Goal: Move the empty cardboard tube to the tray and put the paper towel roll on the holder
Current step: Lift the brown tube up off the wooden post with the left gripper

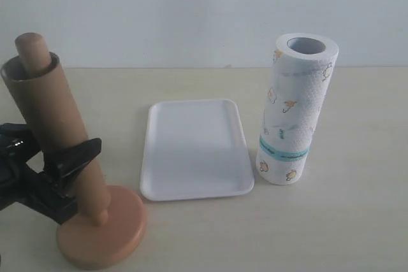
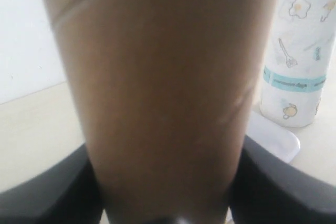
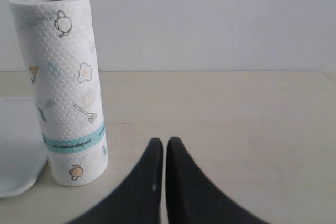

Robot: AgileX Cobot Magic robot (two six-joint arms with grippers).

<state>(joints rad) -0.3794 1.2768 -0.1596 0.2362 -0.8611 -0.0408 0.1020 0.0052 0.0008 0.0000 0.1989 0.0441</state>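
Pale wood tabletop (image 1: 357,221) under a plain white wall is what I have on screen. Nearest me, left of the tray (image 1: 191,144) and forward of it, stands the holder (image 1: 105,234) on its round base. My left gripper (image 1: 70,160) is clamped around the empty cardboard tube (image 1: 60,132), one black finger on each side. The tube leans, sleeved over the holder's dowel, whose rounded tip pokes out of its top. It is nowhere on the tray, which lies flat and bare. Just right of the tray, the paper towel roll (image 1: 293,113) stands upright; I cannot tell whether they touch. My right gripper (image 3: 160,142) hangs apart from the roll, fingers pressed together on nothing.
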